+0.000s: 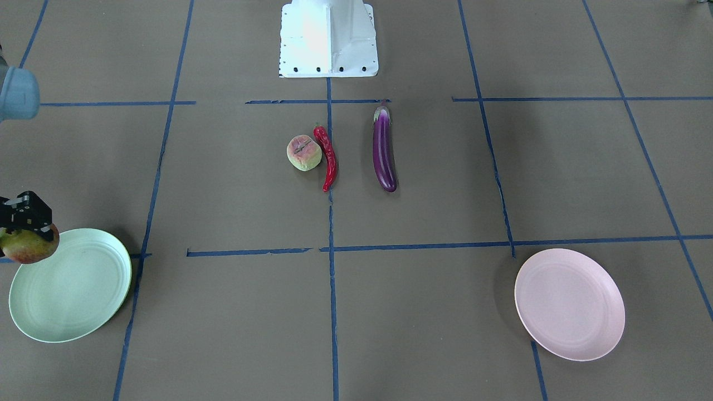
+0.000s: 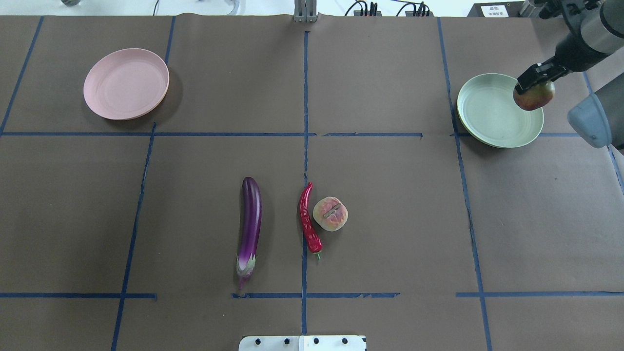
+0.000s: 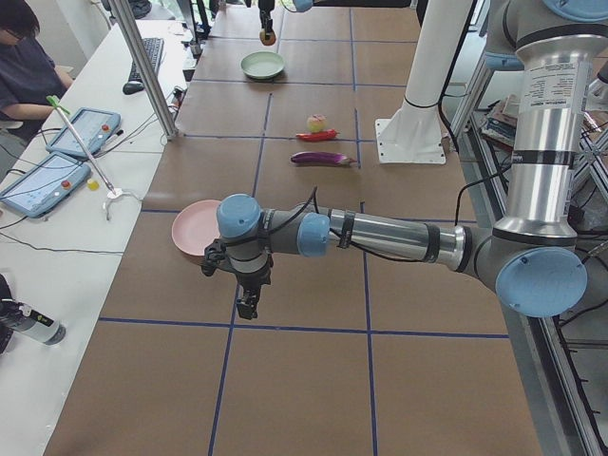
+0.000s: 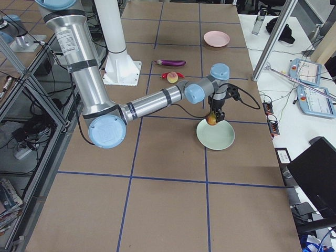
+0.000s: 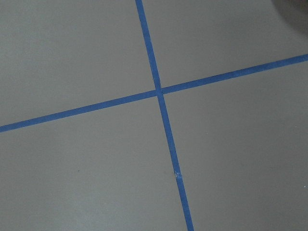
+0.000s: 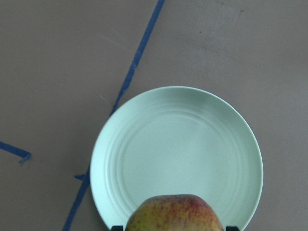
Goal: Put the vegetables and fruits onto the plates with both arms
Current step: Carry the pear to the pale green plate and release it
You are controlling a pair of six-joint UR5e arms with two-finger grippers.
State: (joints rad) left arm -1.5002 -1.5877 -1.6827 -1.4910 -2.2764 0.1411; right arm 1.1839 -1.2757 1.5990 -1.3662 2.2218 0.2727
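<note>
My right gripper (image 2: 535,84) is shut on the green-yellow and red pomegranate (image 2: 534,95) and holds it above the near rim of the mint green plate (image 2: 492,117). In the right wrist view the pomegranate (image 6: 175,214) hangs over the plate's (image 6: 178,144) edge. The purple eggplant (image 2: 250,222), red chili pepper (image 2: 308,219) and peach (image 2: 330,213) lie side by side at the table's middle. The pink plate (image 2: 126,83) is bare. My left gripper (image 3: 247,306) points down over the table beside the pink plate (image 3: 190,228); I cannot tell whether it is open.
The white robot base (image 1: 328,39) stands behind the produce. Blue tape lines (image 5: 161,94) cross the brown table. An operator (image 3: 24,57) sits at a side desk with tablets (image 3: 43,180).
</note>
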